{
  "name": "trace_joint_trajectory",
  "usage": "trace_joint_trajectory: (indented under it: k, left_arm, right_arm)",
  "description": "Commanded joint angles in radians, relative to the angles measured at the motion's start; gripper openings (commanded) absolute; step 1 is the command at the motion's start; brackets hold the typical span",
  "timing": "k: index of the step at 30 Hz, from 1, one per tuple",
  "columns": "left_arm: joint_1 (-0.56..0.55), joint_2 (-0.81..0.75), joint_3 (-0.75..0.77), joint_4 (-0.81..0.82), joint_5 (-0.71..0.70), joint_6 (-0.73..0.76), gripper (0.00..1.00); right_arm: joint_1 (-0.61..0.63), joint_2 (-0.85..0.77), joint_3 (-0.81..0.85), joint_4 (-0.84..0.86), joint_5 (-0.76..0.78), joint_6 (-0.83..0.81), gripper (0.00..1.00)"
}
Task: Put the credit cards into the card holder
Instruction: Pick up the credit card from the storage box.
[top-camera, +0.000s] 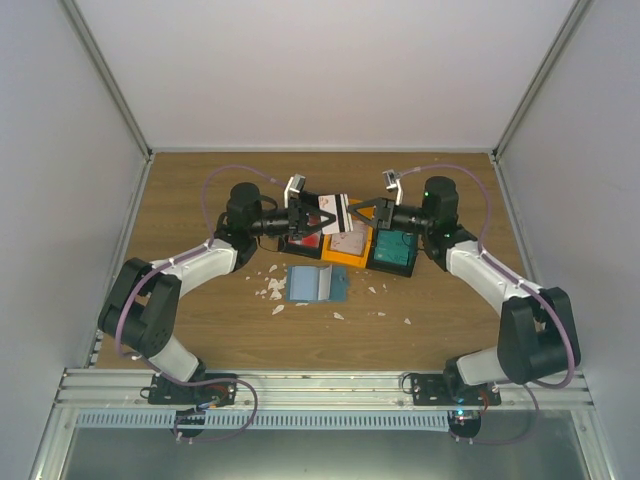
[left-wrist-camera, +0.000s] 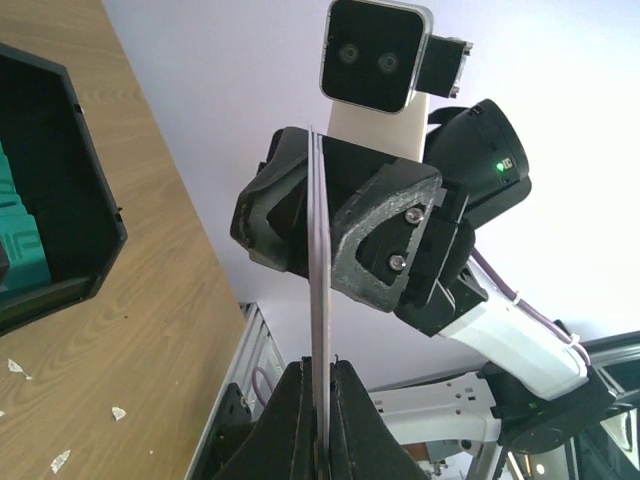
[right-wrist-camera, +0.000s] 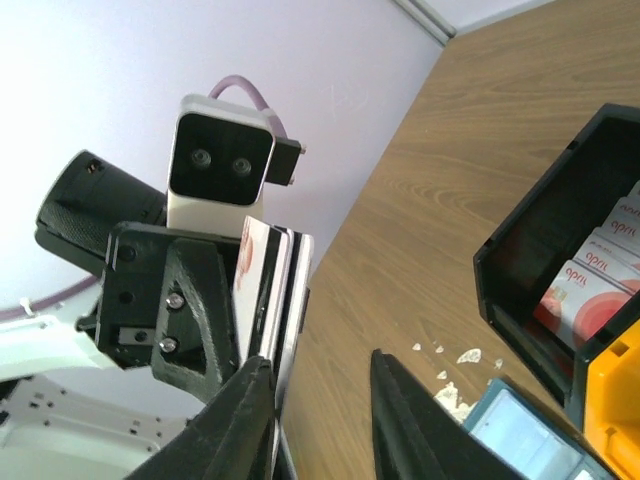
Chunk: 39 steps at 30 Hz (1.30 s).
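The left jaws are clamped on a card, holding it in the air above the bins, well clear of the bench. From the left wrist the card shows edge-on, a thin pale line rising between that arm's two fingers. The edge looks doubled, and I cannot tell whether it is one card or two pressed together. The right jaws face the left ones and stand open, astride the card. It lies close to one finger, with a gap to the other.

The holder lies partly open on the bench, between the bins and the arms' bases, with white scraps just beside it on the left arm's side. Beyond it three bins stand in a row:
- a black bin with red-and-white cards
- an orange bin in the middle, with a whitish card
- a second black bin with teal cards
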Motion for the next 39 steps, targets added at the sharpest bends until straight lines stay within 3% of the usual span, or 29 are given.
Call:
trace_joint_trajectory:
  k: [1, 4, 8, 15, 21, 27, 39]
  left_arm:
    - [0.006, 0.004, 0.010, 0.087, 0.032, -0.047, 0.00]
    - [0.006, 0.002, 0.010, 0.095, 0.031, -0.052, 0.00]
    - [0.007, 0.001, 0.003, 0.132, 0.043, -0.078, 0.00]
    - [0.007, 0.018, -0.013, 0.274, 0.069, -0.169, 0.00]
    - [0.005, 0.027, -0.004, 0.258, 0.066, -0.146, 0.00]
    - [0.007, 0.045, 0.013, 0.202, 0.063, -0.115, 0.00]
    - [0.024, 0.154, 0.055, 0.077, 0.058, -0.047, 0.10]
  right_arm:
    - [-0.005, 0.029, 0.030, -0.008, -0.052, -0.021, 0.23]
    - [-0.006, 0.035, 0.031, -0.032, -0.045, -0.033, 0.08]
    - [-0.006, 0.043, 0.028, -0.029, -0.048, -0.025, 0.03]
    - [0.000, 0.074, 0.026, -0.005, -0.100, 0.007, 0.05]
    - [0.024, 0.097, 0.038, 0.055, -0.168, 0.045, 0.11]
    - [0.025, 0.102, 0.016, 0.215, -0.224, 0.159, 0.01]
    - [-0.110, 0.092, 0.025, 0.091, -0.117, 0.129, 0.01]
